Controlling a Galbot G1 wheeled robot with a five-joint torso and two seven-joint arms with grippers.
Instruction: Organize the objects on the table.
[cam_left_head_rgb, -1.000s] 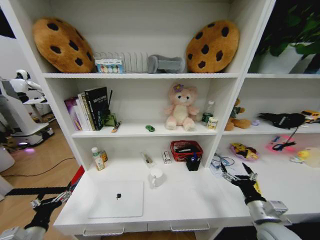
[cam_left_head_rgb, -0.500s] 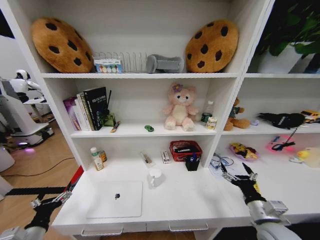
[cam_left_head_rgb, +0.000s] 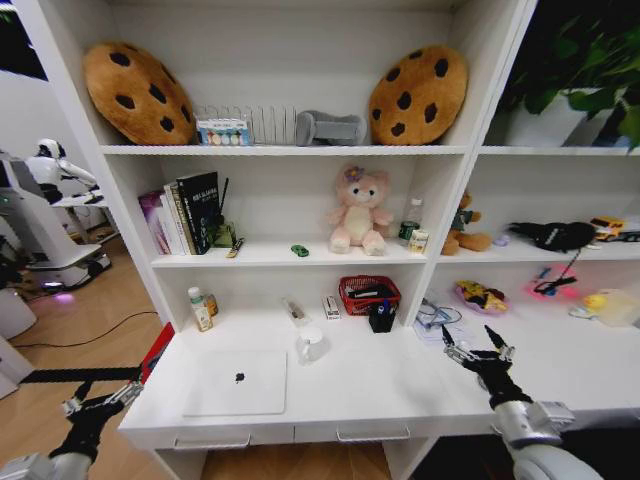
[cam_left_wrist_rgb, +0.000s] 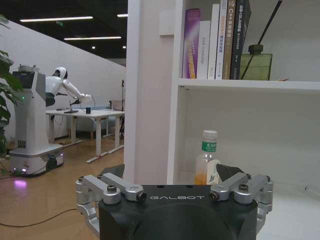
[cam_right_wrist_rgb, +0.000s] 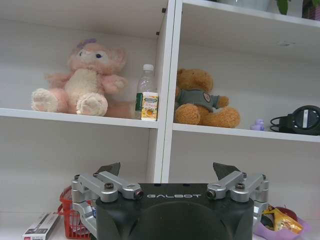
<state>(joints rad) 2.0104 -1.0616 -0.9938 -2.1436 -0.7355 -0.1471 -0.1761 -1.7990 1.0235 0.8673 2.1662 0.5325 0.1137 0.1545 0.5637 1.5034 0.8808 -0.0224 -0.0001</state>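
Note:
A shut silver laptop (cam_left_head_rgb: 238, 382) lies flat at the left front of the white table (cam_left_head_rgb: 390, 388). A tiny green toy car (cam_left_head_rgb: 300, 250) sits on the middle shelf. A black holder (cam_left_head_rgb: 381, 318) with a blue pen in it stands at the back of the table. My left gripper (cam_left_head_rgb: 98, 398) hangs open off the table's left end, higher than its top. In the left wrist view the left gripper (cam_left_wrist_rgb: 170, 172) faces a juice bottle (cam_left_wrist_rgb: 206, 165). My right gripper (cam_left_head_rgb: 472, 345) is open high above the table's right front; the right wrist view shows the right gripper (cam_right_wrist_rgb: 167, 170) empty.
A white mug (cam_left_head_rgb: 310, 345), a red basket (cam_left_head_rgb: 370, 293), a small box (cam_left_head_rgb: 331, 306) and a bottle (cam_left_head_rgb: 200, 308) stand on the table. Books (cam_left_head_rgb: 185, 215), a pink bear (cam_left_head_rgb: 357, 210) and cookie cushions (cam_left_head_rgb: 140, 92) fill the shelves. Drawer handles (cam_left_head_rgb: 372, 434) line the front edge.
The whole head view has shifted and now takes in more of the desk's front and drawers, so the camera moved. Both grippers stay open in place; nothing on the table moved.

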